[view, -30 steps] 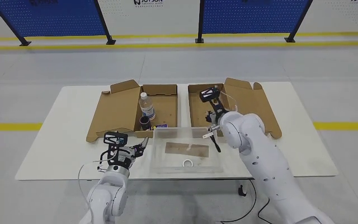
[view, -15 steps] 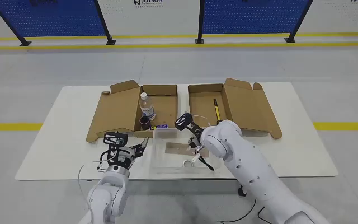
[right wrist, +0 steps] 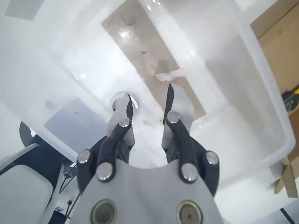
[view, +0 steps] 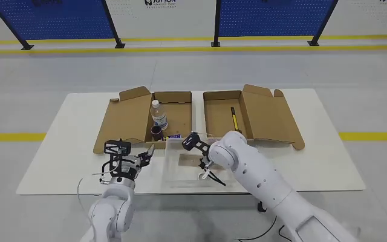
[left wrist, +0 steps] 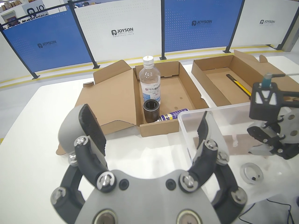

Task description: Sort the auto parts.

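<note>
My right gripper [right wrist: 148, 99] hangs above the clear bin [right wrist: 257, 54], its fingers apart with nothing between them. One fingertip [right wrist: 127, 104] lines up over a small metal ring [right wrist: 115, 99] on the bin floor. It does not touch the ring. The other finger stands over the edge of a brown patch [right wrist: 140, 47] on the floor, and a small pale plastic scrap [right wrist: 170, 75] lies just past that tip.

In the left wrist view the same gripper [left wrist: 268, 141] is well above the bin [left wrist: 184, 117] floor, with the ring [left wrist: 251, 173] below it on the side nearer me.

My left gripper [left wrist: 149, 127] is spread wide and holds nothing. It hovers over the white table [left wrist: 35, 122], just outside the bin's far left corner. Ahead of it lies an open cardboard box [left wrist: 172, 127] holding an upright clear bottle [left wrist: 150, 82], a black cylinder [left wrist: 151, 110] standing against the bottle, and a spray can [left wrist: 171, 115] lying on its side. Beyond the right gripper, a second open box [left wrist: 210, 87] holds a yellow-and-black tool [left wrist: 238, 83].

From above, the right gripper [view: 204, 172] is over the bin's near half and the left gripper [view: 147, 158] is off to its side.
</note>
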